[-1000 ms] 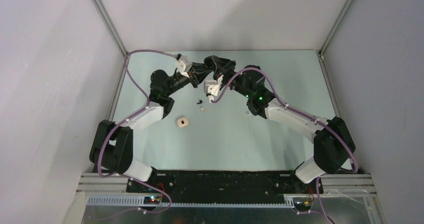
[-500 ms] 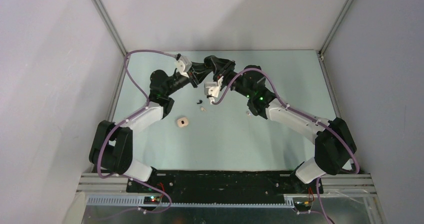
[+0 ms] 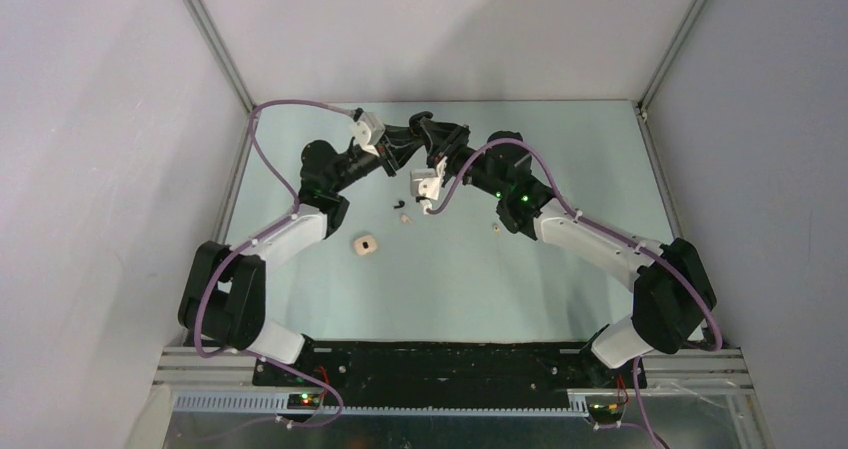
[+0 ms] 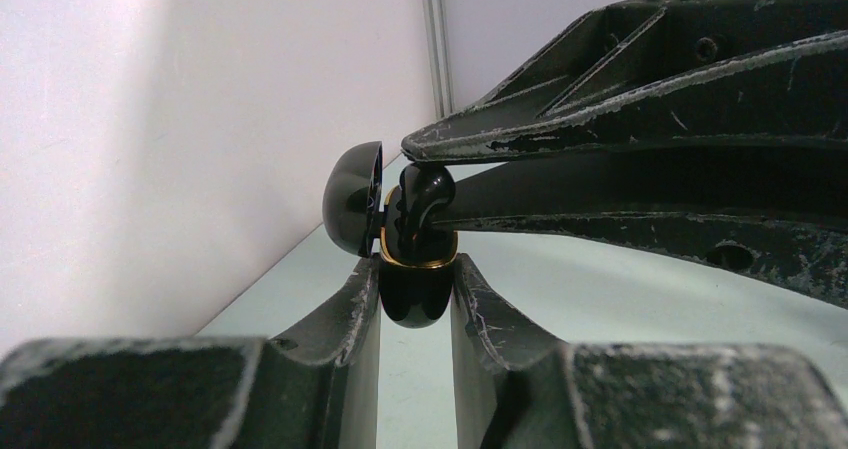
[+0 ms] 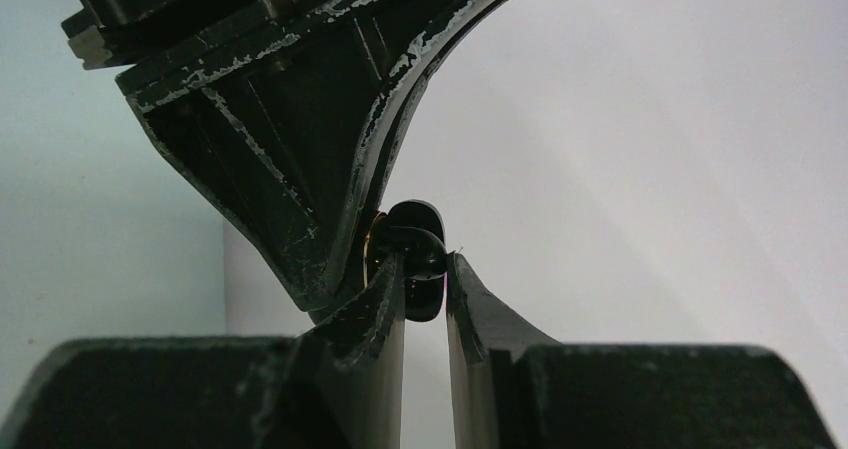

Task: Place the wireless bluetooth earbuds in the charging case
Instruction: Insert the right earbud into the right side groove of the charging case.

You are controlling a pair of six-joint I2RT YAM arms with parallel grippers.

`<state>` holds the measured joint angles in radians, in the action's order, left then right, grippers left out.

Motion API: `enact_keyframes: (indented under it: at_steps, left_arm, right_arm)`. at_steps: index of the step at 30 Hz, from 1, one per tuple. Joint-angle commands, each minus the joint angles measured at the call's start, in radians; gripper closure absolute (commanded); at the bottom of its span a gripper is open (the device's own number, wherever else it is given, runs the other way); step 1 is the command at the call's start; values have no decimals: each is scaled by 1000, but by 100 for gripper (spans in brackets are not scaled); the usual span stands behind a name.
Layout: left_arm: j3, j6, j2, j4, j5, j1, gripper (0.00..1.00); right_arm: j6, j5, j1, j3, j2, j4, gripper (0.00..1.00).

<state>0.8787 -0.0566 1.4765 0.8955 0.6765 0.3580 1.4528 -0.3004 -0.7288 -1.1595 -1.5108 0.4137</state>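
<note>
While your left claw [image 4: 415, 271] clamps the glossy black gold-rimmed charging case [image 4: 412, 297], lid [image 4: 352, 207] open, your right claw [image 5: 425, 267] pinches a black earbud [image 4: 425, 191] at its mouth.

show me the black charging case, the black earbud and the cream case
black charging case [image 4: 415, 297], left wrist view, its lower shell
black earbud [image 4: 426, 191], left wrist view, its rounded top
cream case [image 3: 359, 247], top external view, its pale shell
</note>
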Motion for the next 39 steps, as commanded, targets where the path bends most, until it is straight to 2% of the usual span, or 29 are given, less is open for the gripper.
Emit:
enact_keyframes:
  at_steps: [1,8,13,22,28,39]
  left_arm:
    - [2,-8,-32,48,-1,9,100]
    - [-2,-8,-33,47,-3,9,100]
    - [-3,-12,-29,48,-13,10,100]
    - [-13,-5,-24,52,-4,10,100]
    - [-16,0,-22,52,2,10,100]
    - [-16,14,-17,52,35,17,100]
  right_arm:
    - [16,-26,-6,4,37,-13,100]
    - [41,-25,-7,2,37,-45,99]
    - [73,-28,-3,3,42,-77,83]
    - [101,-63,9,3,57,-127,69]
    - [113,-102,25,-21,75,-225,62]
    - [110,-115,28,-45,63,-248,60]
